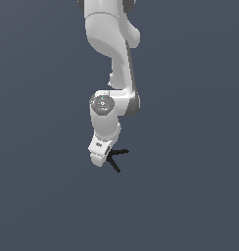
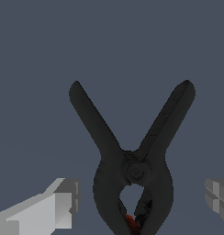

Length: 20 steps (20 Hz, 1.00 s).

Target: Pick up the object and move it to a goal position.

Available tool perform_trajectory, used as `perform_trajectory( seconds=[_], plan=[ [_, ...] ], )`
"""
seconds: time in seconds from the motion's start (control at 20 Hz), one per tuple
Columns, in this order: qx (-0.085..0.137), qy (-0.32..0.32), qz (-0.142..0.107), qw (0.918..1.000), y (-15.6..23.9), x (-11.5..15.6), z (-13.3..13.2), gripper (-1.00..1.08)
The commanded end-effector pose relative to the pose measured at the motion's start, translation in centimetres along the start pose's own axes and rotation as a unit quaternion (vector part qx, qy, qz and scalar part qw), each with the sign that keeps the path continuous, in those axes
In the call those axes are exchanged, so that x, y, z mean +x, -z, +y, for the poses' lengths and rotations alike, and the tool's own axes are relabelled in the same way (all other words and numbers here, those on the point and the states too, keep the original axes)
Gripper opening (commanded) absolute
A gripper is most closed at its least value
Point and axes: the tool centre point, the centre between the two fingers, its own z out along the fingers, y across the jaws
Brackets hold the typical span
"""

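The object is a small black spring clamp with two splayed handles and a tiny red tip. In the wrist view its jaw end lies between my two fingers, with a gap on each side. My gripper is open around it and does not touch it. In the exterior view the gripper is low over the grey floor, and only the clamp's two thin handles stick out toward the exterior view's right. The clamp's jaw end is hidden behind the hand there.
The plain dark grey floor fills both views. The white arm comes down from the top of the exterior view. No goal marker shows.
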Motion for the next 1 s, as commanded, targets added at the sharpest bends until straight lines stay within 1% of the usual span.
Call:
perform_trajectory(
  seconds=[0.0, 0.25, 0.65, 0.9, 0.95],
  plan=[
    [0.0, 0.004, 0.0, 1.0, 0.0, 0.0, 0.0, 1.0],
    [0.0, 0.002, 0.0, 1.0, -0.6, 0.0, 0.0, 1.0],
    [0.0, 0.004, 0.0, 1.0, -4.4, 0.0, -0.1, 1.0],
    [0.0, 0.004, 0.0, 1.0, -5.1, 0.0, 0.0, 1.0],
    [0.0, 0.004, 0.0, 1.0, -5.1, 0.0, 0.0, -1.0]
  ],
)
